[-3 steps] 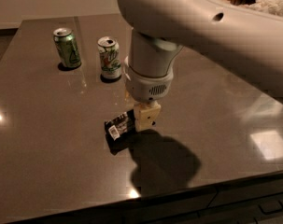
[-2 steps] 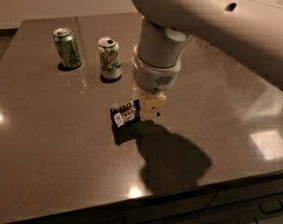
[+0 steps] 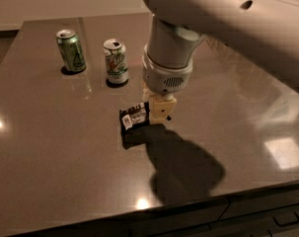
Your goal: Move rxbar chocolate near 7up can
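Black-wrapped and pale-printed, the rxbar chocolate (image 3: 133, 118) is being held at one end by the gripper (image 3: 159, 113), whose jaws are being kept closed narrowly on it, so that the rest of the bar is being left jutting out to the camera's left of the jaws. Compared with a second ago, bar and gripper are being seen further up the table (image 3: 50, 147), and the gap to the 7up can (image 3: 116, 61), beyond the jaws and slightly left, is being narrowed; the carry is therefore being judged as underway, with the setting-down still to be done. The green can (image 3: 71, 51), further left of the jaws, is being left untouched. The gripped end of the bar is being hidden by the pale fingers (image 3: 162, 108), the arm (image 3: 218, 14) is being cut off at the upper right, and whether the bar is clear of the surface is only being suggested by the dark shadow (image 3: 183, 167) below the jaws.
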